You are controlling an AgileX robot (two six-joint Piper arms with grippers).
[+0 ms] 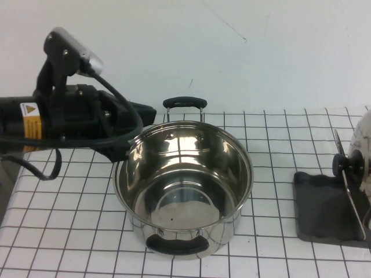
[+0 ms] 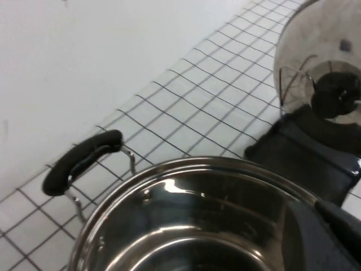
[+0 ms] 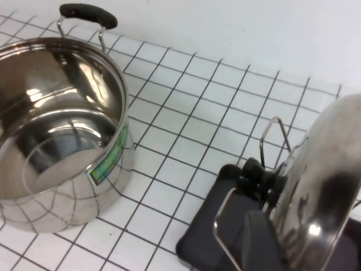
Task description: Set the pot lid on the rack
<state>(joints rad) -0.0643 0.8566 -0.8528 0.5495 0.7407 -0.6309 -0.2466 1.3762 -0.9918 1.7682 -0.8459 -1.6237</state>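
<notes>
Pretty much done I reckon: the pot lid (image 3: 324, 186) stands on edge in the rack (image 1: 324, 211), knob against the wire bar, right of the open pot (image 1: 184, 188).

Left end effector (image 1: 136, 130) hovers at the pot's rim and the right end effector (image 3: 260, 237) sits close by the lid; the left is shut on nothing and the right is part open, so backing the arm away may be all that's left.

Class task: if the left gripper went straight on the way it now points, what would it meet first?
Probably the pot: the left gripper sits at its far-left rim, aimed across the open mouth. It might instead pass above the rim toward the pot lid on the rack.
</notes>
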